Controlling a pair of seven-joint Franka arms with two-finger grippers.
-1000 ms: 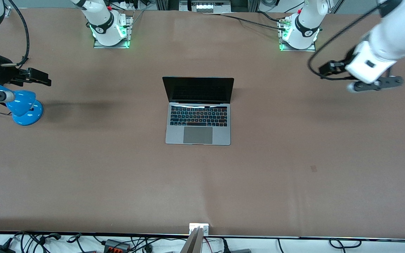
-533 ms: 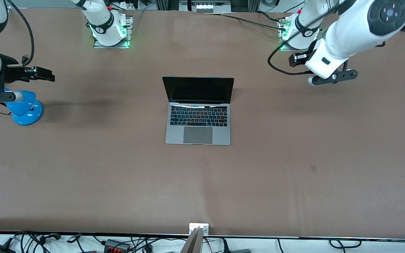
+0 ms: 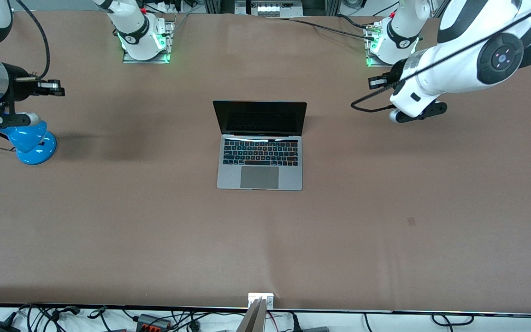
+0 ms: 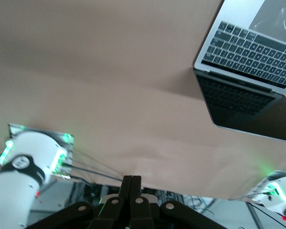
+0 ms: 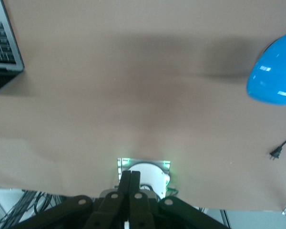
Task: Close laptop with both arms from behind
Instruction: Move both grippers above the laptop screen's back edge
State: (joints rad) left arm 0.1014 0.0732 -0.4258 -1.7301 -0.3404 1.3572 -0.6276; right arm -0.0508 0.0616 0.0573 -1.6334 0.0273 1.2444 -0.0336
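Observation:
The laptop point(image 3: 260, 157) stands open in the middle of the table, its black screen upright and facing the front camera. It also shows in the left wrist view point(image 4: 250, 71), and a corner of it in the right wrist view point(image 5: 2, 43). My left gripper point(image 3: 372, 83) hangs over bare table toward the left arm's end, well apart from the laptop, fingers point(image 4: 131, 183) shut and empty. My right gripper point(image 3: 58, 87) is over the table toward the right arm's end, above a blue lamp, fingers point(image 5: 131, 179) shut and empty.
A blue desk lamp point(image 3: 32, 140) stands under the right arm, also in the right wrist view point(image 5: 274, 71). The two arm bases point(image 3: 145, 39) point(image 3: 392, 44) stand farther from the front camera than the laptop. Cables lie along the table's near edge.
My left arm has swung in from the table's end toward the laptop. My right gripper has shifted a little toward the bases. The laptop has not moved.

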